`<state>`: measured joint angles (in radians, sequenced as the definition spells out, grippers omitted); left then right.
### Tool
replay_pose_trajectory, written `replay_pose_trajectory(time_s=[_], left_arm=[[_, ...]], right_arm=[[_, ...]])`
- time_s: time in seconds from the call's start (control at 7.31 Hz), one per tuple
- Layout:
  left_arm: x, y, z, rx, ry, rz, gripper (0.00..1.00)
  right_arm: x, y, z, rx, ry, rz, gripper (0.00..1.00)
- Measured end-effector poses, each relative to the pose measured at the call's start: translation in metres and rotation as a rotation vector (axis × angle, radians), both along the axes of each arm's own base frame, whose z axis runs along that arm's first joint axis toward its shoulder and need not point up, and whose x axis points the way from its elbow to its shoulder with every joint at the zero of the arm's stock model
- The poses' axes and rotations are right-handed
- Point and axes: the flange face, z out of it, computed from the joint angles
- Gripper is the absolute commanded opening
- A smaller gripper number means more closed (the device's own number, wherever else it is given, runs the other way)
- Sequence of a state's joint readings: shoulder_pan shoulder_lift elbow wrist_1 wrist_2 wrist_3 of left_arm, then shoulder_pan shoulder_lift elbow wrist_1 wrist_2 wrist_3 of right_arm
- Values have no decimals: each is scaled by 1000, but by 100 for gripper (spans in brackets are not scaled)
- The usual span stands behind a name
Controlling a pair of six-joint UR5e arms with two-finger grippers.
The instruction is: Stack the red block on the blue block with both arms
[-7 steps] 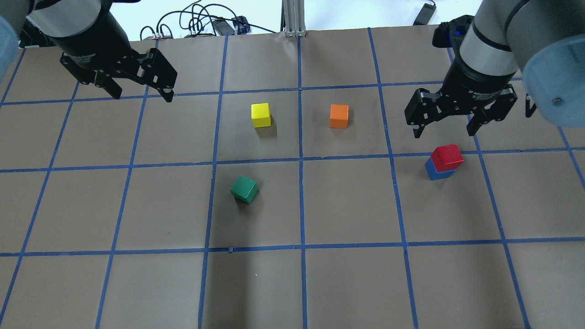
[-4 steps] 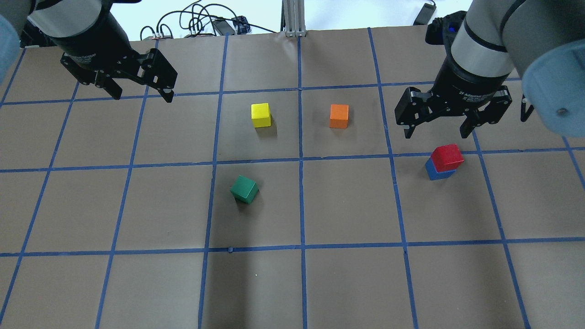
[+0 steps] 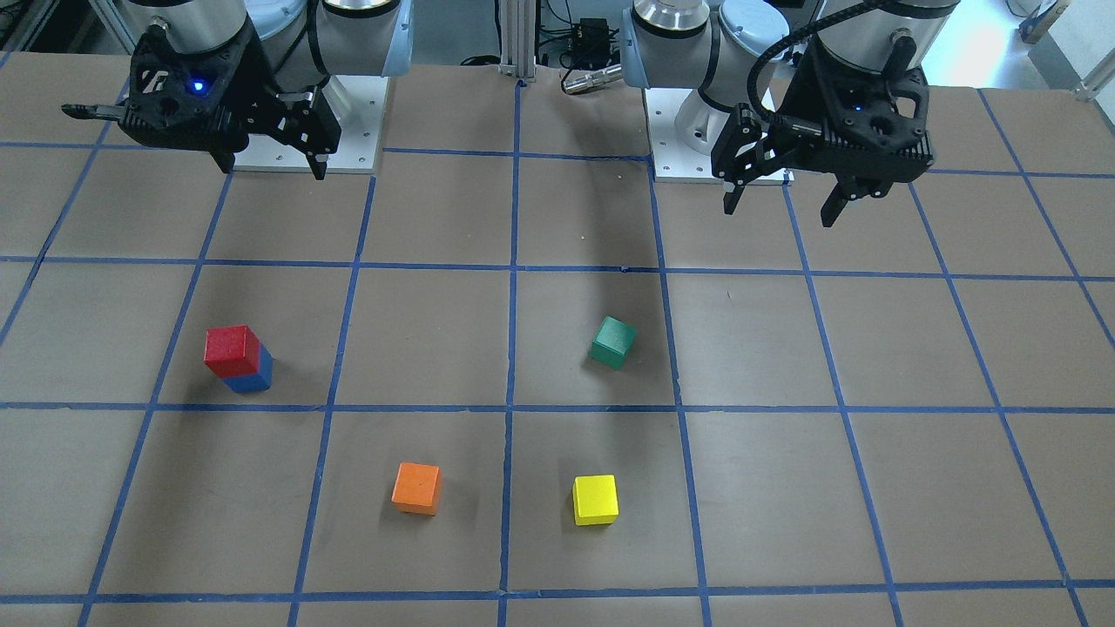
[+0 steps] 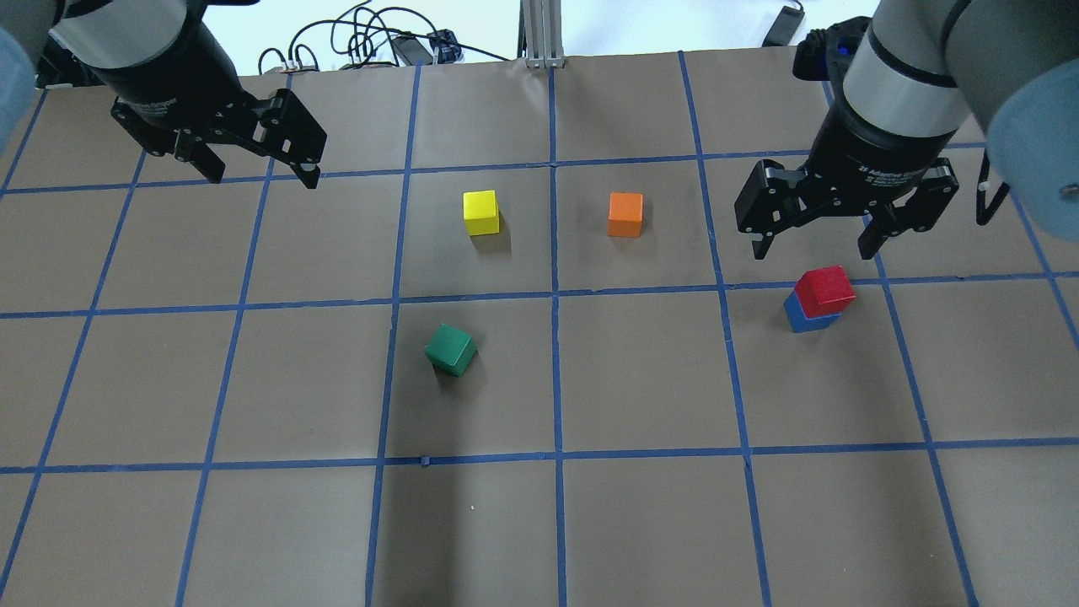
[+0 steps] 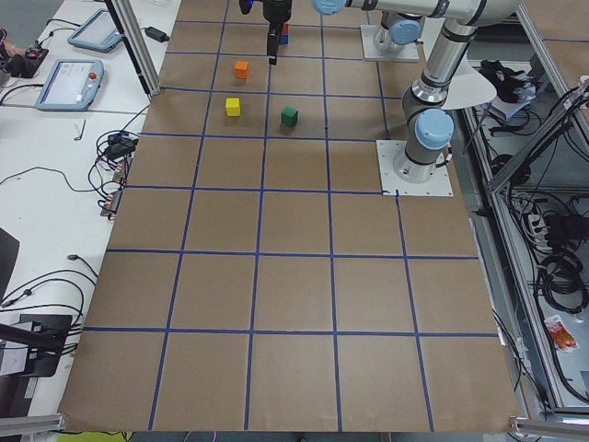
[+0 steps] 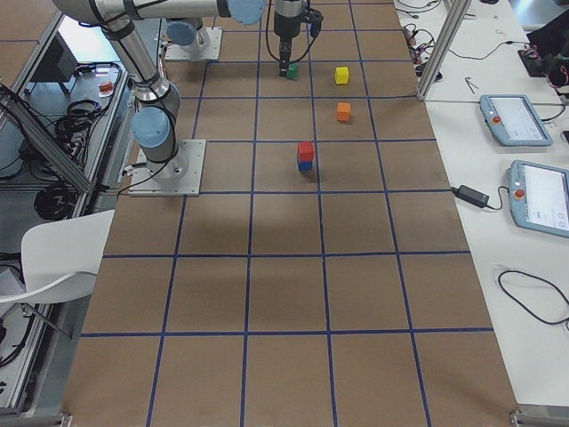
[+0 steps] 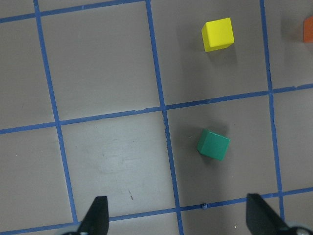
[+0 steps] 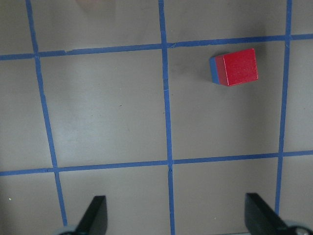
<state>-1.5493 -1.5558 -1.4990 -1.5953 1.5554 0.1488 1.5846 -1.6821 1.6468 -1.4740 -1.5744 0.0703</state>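
Note:
The red block [image 4: 824, 288] sits on top of the blue block [image 4: 801, 319], slightly offset, on the right side of the table. The stack also shows in the front view, with the red block [image 3: 232, 348] above the blue block [image 3: 254, 380], and in the right wrist view [image 8: 239, 67]. My right gripper [image 4: 813, 251] is open and empty, raised above the table just beyond the stack. My left gripper [image 4: 262, 179] is open and empty, raised over the far left of the table.
A yellow cube [image 4: 480, 212] and an orange cube [image 4: 625, 214] stand in the far middle squares. A green cube [image 4: 451, 349] lies turned at an angle nearer the centre. Cables [image 4: 362, 46] lie past the table's far edge.
My right gripper swung slightly left and then back right, staying open above the stack. The blocks and my left arm have not moved.

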Motion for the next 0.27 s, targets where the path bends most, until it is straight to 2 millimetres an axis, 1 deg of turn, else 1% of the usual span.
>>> replay_pose_trajectory(time_s=[0.27], left_arm=[[0,0,0,0,0,0,100]], right_arm=[[1,1,5,3,0,1,100]])
